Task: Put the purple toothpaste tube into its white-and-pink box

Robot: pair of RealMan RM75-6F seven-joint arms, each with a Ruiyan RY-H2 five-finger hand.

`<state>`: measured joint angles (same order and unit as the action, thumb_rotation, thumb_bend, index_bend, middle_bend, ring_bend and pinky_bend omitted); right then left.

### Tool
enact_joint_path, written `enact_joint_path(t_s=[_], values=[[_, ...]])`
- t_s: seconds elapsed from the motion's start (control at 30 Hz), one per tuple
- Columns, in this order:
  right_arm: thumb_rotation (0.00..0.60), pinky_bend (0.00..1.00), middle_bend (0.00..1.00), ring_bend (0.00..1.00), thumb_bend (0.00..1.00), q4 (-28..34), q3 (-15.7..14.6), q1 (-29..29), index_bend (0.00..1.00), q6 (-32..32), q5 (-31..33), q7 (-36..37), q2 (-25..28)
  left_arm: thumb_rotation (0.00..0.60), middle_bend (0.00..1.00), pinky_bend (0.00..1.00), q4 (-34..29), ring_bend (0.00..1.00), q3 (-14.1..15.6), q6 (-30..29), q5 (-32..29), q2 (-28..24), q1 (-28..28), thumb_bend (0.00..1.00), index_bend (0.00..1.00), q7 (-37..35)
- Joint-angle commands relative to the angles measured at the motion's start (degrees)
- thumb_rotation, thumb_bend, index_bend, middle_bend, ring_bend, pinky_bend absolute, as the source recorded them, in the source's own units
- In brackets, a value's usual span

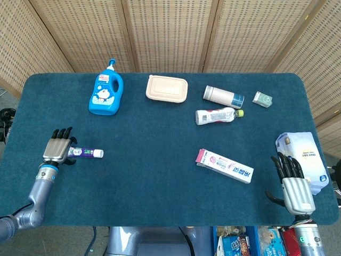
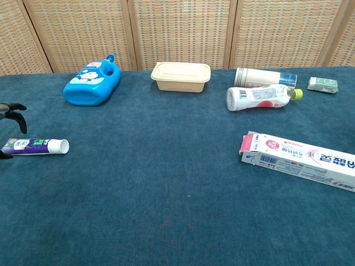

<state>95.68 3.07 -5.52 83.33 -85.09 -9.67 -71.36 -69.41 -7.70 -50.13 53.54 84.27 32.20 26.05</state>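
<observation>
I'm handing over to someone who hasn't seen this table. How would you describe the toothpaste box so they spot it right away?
Start at the blue-carpeted table and look to its right half, toward the near edge. The toothpaste box lies flat there, well in front of the clear bottle lying on its side. It is the only long, flat carton: white with pink at its open left end and blue lettering.

One toothpaste tube (image 1: 84,153), one toothpaste box (image 1: 224,166), one blue detergent bottle (image 1: 105,94), one beige lidded container (image 1: 167,88), one clear drink bottle (image 1: 218,116), one white cylinder (image 1: 222,96), one small green packet (image 1: 262,98), one white-and-blue bag (image 1: 303,159).
</observation>
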Motion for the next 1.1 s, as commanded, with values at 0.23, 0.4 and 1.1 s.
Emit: enact_joint_path(t_s=[0.23, 0.4, 1.1], values=[[0.600, 0.00, 0.00, 0.00, 0.24, -0.11, 0.11, 0.11, 0.00, 0.46, -0.28, 0.44, -0.02, 0.600, 0.00, 0.00, 1.24, 0.00, 0.28, -0.39, 0.11, 1.08, 0.61, 0.22, 0.34, 0.46], [0.600, 0.00, 0.00, 0.00, 0.24, -0.23, 0.15, 0.17, 0.00, 0.67, -0.40, 0.73, -0.07, 0.600, 0.00, 0.00, 1.84, 0.00, 0.46, -0.16, -0.14, 1.77, 0.94, 0.22, 0.34, 0.79], [0.600, 0.00, 0.00, 0.00, 0.24, -0.78, 0.29, 0.27, 0.00, 1.31, -1.02, 1.61, -0.28, 0.600, 0.00, 0.00, 4.18, 0.00, 0.85, -0.70, 1.01, 3.63, 1.31, 0.22, 0.42, -0.53]])
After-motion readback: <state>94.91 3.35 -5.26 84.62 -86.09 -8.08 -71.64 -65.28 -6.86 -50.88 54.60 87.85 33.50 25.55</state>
